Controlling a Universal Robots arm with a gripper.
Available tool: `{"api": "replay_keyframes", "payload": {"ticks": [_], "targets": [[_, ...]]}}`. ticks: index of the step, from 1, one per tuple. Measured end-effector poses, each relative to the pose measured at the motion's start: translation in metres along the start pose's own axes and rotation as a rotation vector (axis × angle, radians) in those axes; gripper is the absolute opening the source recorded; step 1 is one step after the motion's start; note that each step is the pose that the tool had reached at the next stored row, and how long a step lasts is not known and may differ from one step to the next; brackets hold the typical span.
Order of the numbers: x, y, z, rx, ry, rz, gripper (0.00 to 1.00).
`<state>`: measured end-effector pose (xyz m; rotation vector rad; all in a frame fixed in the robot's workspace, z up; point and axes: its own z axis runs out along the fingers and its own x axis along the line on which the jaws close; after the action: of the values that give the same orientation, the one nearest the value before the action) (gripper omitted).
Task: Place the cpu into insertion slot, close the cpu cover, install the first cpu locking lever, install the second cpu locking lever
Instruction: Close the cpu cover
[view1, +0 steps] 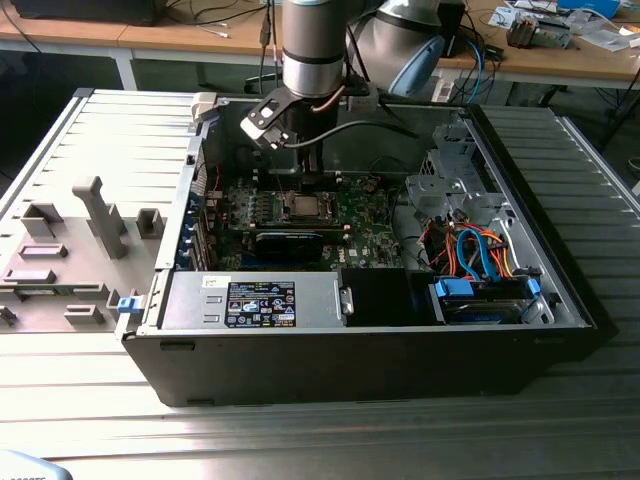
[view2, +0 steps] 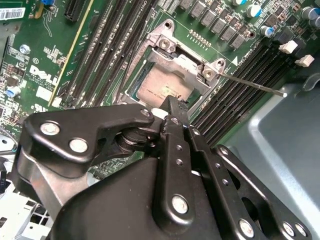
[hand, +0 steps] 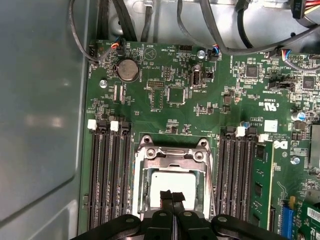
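"Silver-grey item first, the cpu (hand: 162, 181): location and attitude?"

"Seated in the socket on the green motherboard (hand: 165, 75), lying flat, metal face up. Square, so no long axis to record. Its edges run parallel with the memory slots (hand: 107, 180) that flank it on two sides."

"Item two, the cpu cover (hand: 172, 161)?"

"Silvery frame, lying around the chip, which shows through the cut-out centre. Whether it sits fully flat, I cannot tell."

"Item three, levers?"

"One thin wire lever (view2: 250, 83), logged in the second wrist view. Its long axis slants away from a socket corner and crosses over the memory slots, with the free end clear of the socket."

"Pincer (hand: 172, 196)?"

"Black fingers (hand: 166, 199) clenched tip to tip, nothing visible between them, poised over the chip. Contact with the chip: cannot tell."

"Surroundings in the exterior view, socket as dial centre?"

"Arm (view1: 313, 50) enters from 12 o'clock. Long black card (view1: 290, 240) just beside the socket at 6 o'clock. Orange and blue cables (view1: 470, 255) at 3 o'clock. Grey plate with upright blocks (view1: 60, 262) well apart at 9 o'clock, outside the black case (view1: 350, 360). The case rests on the ribbed metal table (view1: 300, 440)."
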<state>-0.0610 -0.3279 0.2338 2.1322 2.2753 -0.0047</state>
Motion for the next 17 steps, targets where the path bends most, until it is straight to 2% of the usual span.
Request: {"api": "replay_keyframes", "payload": {"ticks": [9, 14, 17], "targets": [[0.0006, -0.0079, 0.0034, -0.0001, 0.0001, 0.0, 0.11], [0.0009, -0.0107, 0.0103, 0.0, 0.0001, 0.0, 0.11], [0.0013, -0.0149, 0.0166, 0.0, 0.0, 0.001, 0.11]]}}
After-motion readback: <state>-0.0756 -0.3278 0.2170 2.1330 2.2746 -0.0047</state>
